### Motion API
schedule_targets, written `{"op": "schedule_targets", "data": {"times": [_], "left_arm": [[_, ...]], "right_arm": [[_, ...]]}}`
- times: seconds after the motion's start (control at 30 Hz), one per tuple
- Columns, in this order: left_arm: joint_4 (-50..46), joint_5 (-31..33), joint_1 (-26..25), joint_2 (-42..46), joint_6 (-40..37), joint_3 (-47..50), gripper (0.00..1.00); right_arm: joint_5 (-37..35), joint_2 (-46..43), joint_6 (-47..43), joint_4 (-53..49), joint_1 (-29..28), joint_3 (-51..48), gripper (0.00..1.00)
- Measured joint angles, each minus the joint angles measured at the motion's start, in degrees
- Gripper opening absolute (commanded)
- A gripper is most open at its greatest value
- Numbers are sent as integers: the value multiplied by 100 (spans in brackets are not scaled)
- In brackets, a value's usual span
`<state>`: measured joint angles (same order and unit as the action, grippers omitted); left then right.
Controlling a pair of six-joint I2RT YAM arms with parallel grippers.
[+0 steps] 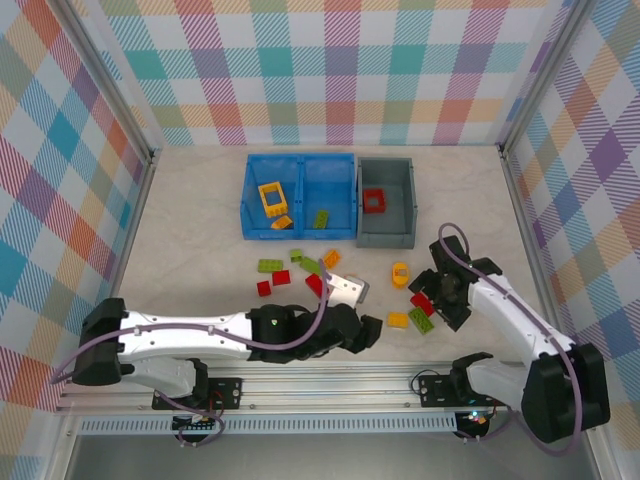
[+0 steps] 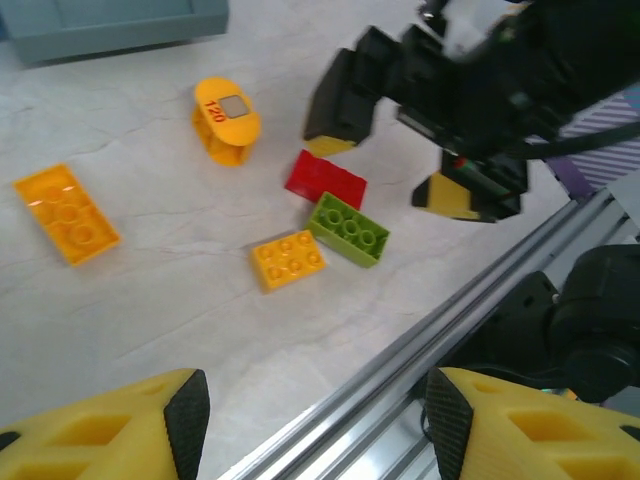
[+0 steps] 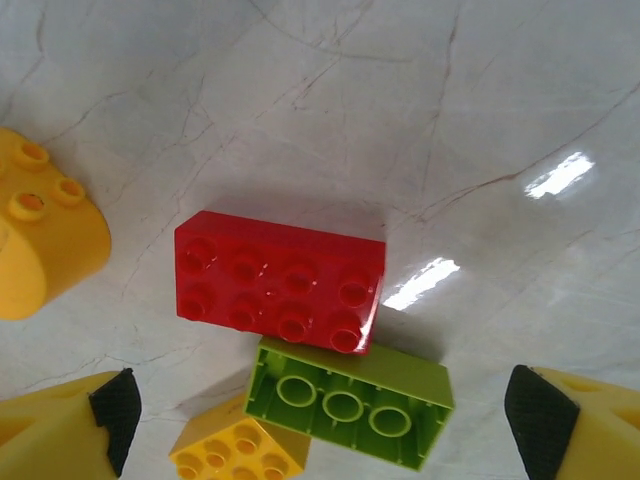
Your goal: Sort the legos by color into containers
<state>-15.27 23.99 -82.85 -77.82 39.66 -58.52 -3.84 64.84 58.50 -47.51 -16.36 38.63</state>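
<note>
Legos [image 1: 281, 277], small plastic bricks in red, lime green & yellow-orange, lay partly in bins, partly loose on the pale marbled counter [image 1: 200, 230]. Left tool [image 2: 315, 430] hung high over the middle part of the counter. Its yellow fingers w/ black pads [image 2: 187, 415] were set apart, w/ nothing btwn them.

Bright blue two-compartment plastic bin [image 1: 247, 200] sat at far centre. Its left compartment had a square yellow window-frame piece [image 1: 271, 195] & an orange brick [image 1: 281, 222]. Its right compartment had one lime green brick [image 1: 321, 218]. In front of it, red, green & orange bricks lay scattered on the counter. Dark grey single-compartment plastic bin [image 1: 385, 238] stood just beside the blue bin's right side, w/ a red frame piece [image 1: 375, 200] inside.

Further right, a yellow rounded piece marked "120" [image 2: 228, 120] lay near a cluster. In it, a red eight-stud brick [image 3: 280, 280] touched a second lime green brick [image 3: 345, 400], w/ a small orange square brick [image 3: 235, 455] against the green one. Right tool [image 3: 320, 420] hovered above that cluster, jaws spread wide to either side of the red & green bricks, gripping nothing.
</note>
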Motion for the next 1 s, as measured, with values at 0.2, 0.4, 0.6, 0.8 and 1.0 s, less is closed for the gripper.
{"op": "schedule_targets", "data": {"times": [0.2,0.4,0.6,0.8,1.0], "left_arm": [[251,122,-120,-323,24,-26,61],[345,210,-120,-352,22,-116,62],[339,275,-129,-424,26,-225,62],[273,396,-131,-511,87,-297,66],[-402,938,-162,-570,103,-949,70]], "right_arm": [[245,557,-2,514,129,-7,95],[286,977,-35,831,249,-83,86],[275,1340,-70,1064,254,-94,75],[243,1163,-76,1025,251,-138,58],[-326,334,-485,619,-92,262,55]]}}
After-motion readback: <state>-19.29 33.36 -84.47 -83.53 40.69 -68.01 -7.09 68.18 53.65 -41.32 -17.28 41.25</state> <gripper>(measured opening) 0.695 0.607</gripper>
